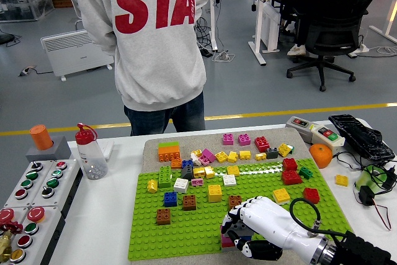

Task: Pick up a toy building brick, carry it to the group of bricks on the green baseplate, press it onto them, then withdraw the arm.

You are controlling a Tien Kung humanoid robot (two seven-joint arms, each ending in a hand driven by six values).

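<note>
Glossy plastic bricks (214, 192) on a studded matt plastic baseplate (192, 234); smooth white hand (255, 224) shell.

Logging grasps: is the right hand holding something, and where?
The right hand has its fingers curled over a dark grey brick on top of a pink one, gripping its top and sides.
</note>
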